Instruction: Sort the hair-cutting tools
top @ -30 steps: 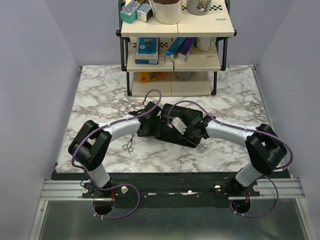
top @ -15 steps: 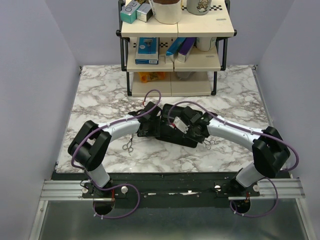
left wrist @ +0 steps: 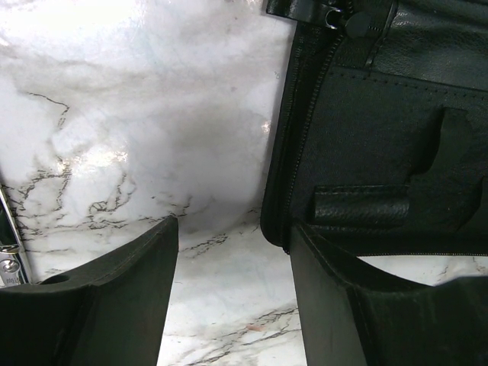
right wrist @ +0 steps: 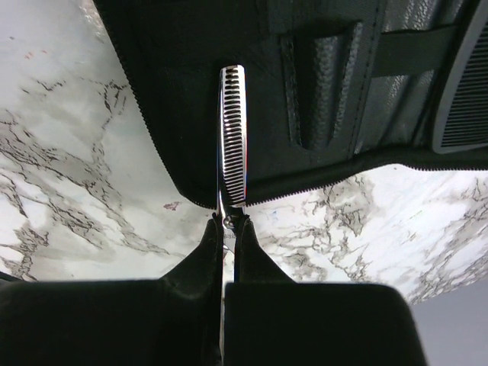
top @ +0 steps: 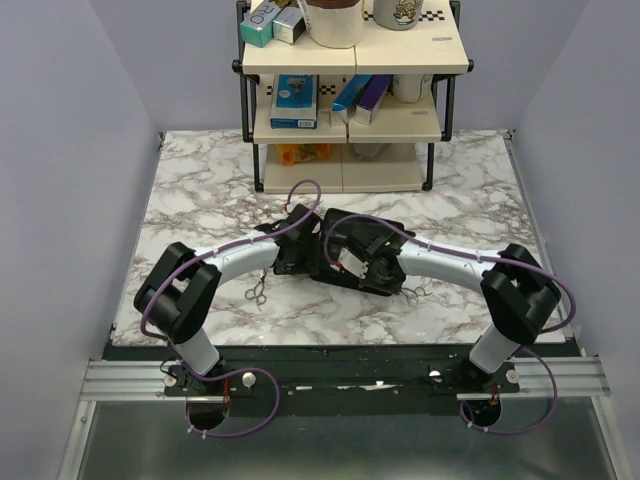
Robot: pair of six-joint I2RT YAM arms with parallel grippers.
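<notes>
Right tool (right wrist: 229, 226): fingers together, clamped on the thinning scissors (right wrist: 232, 137) just behind the toothed blade. The blade points forward, edge-on, with its tip over the open black pouch (right wrist: 168, 69), left of a stitched pocket (right wrist: 324, 84) and not inside it. In the top view the finger loops trail behind the wrist, near the pouch's front corner. Left tool (left wrist: 234, 229): fingers apart, holding nothing, low over the pouch's zip edge (left wrist: 293, 137). One finger is over the leather and the other over the marble desk (top: 200, 190); cannot tell if it presses down. A second pair of scissors (top: 255, 293) lies loose on the desk beside the left arm, apart from the pouch. Judged step: slotting the scissors into the pouch. Risks: the grip is on a thin blade, so it may pivot or slip if the tip snags leather. The tip is off-line from the pocket and may slide along the panel. If unpinned, the pouch may shift. Both wrists are crowded over the pouch, so a lateral correction could make them collide.
</notes>
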